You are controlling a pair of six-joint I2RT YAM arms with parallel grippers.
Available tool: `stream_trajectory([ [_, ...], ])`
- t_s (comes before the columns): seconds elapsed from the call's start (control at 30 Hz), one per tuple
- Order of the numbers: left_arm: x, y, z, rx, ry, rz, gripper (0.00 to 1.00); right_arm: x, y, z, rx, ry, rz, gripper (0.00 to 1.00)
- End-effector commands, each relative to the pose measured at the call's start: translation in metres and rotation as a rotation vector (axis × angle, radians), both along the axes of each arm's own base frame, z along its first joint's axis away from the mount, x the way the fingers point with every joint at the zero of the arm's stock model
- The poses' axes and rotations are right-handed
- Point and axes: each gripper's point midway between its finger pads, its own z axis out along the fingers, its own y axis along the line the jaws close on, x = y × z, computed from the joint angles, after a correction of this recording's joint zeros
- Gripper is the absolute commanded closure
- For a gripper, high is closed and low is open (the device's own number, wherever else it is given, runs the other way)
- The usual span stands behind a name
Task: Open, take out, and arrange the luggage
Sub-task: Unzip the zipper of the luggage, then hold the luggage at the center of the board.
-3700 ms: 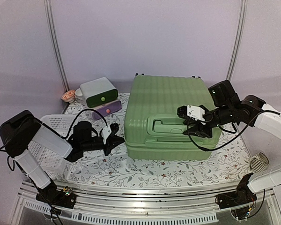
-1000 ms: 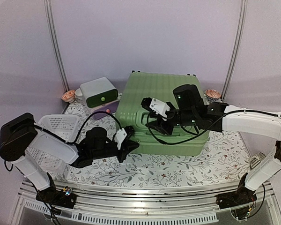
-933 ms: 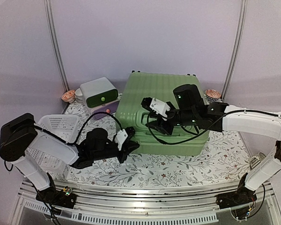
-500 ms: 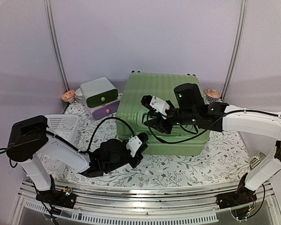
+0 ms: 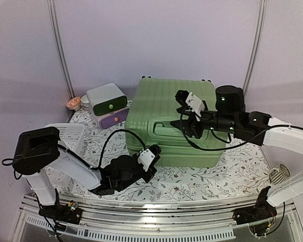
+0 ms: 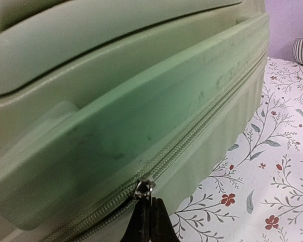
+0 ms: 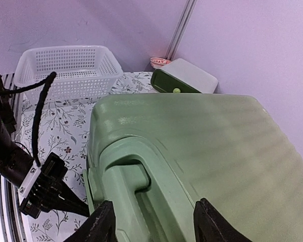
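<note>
Two tools are working at the luggage (image 5: 156, 103), which is lying flat on the flowered table (image 5: 207, 174), ribbed shell facing up. The left tool (image 5: 151, 156) is reaching low to the case's near side wall; its fingers (image 6: 141, 224) are pressed together, pinching the thin tab of the zipper pull (image 6: 144, 188), which is sitting just above their tips. The zipper is running up and away to the right of that tool (image 6: 149, 209). The right tool (image 5: 184, 115) is hovering over the case's lid with its fingers spread and holding nothing; the moulded green handle (image 7: 126, 186) is lying directly beneath it (image 7: 156, 204). Far beyond the right tool are a white perforated basket (image 7: 65, 65) and a white-and-green drawer box (image 7: 184, 78), both apart from the luggage.
</note>
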Motion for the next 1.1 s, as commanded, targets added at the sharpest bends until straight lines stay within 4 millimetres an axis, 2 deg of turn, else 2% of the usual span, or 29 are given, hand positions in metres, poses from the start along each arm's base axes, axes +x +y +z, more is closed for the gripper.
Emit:
stream_trajectory([
  [0.0, -0.021, -0.021, 0.067, -0.237, -0.08, -0.074, 1.0, 0.005, -0.055, 0.003, 0.002, 0.052, -0.167, 0.44],
  [0.1, -0.02, -0.022, 0.067, -0.244, -0.075, -0.064, 1.0, 0.022, -0.101, -0.002, 0.067, 0.18, -0.392, 0.42],
  [0.13, -0.018, -0.022, 0.067, -0.25, -0.074, -0.056, 1.0, 0.028, -0.118, -0.006, 0.079, 0.219, -0.468, 0.35],
  [0.2, -0.019, -0.023, 0.067, -0.258, -0.078, -0.05, 1.0, 0.031, -0.139, -0.006, 0.169, 0.322, -0.569, 0.25],
  [0.3, -0.018, -0.022, 0.068, -0.278, -0.092, -0.009, 1.0, 0.023, -0.149, -0.006, 0.229, 0.427, -0.594, 0.05],
  [0.33, -0.017, -0.023, 0.068, -0.277, -0.096, 0.014, 1.0, 0.021, -0.153, -0.006, 0.248, 0.45, -0.605, 0.02],
  [0.47, -0.018, -0.025, 0.066, -0.245, -0.134, 0.063, 1.0, 0.025, -0.169, -0.017, 0.328, 0.582, -0.654, 0.0],
  [0.57, -0.021, -0.025, 0.067, -0.255, -0.14, 0.064, 1.0, 0.032, -0.188, -0.033, 0.333, 0.678, -0.766, 0.01],
  [0.7, -0.023, -0.03, 0.067, -0.252, -0.14, 0.044, 1.0, 0.033, -0.2, -0.049, 0.274, 0.711, -0.836, 0.01],
  [0.87, -0.026, -0.037, 0.067, -0.239, -0.146, 0.037, 1.0, 0.028, -0.206, -0.068, 0.29, 0.766, -0.843, 0.01],
  [0.93, -0.027, -0.039, 0.067, -0.24, -0.142, 0.035, 1.0, 0.024, -0.197, -0.073, 0.303, 0.809, -0.781, 0.01],
  [1.07, -0.028, -0.046, 0.067, -0.244, -0.127, 0.019, 1.0, 0.011, -0.165, -0.081, 0.319, 0.912, -0.593, 0.02],
])
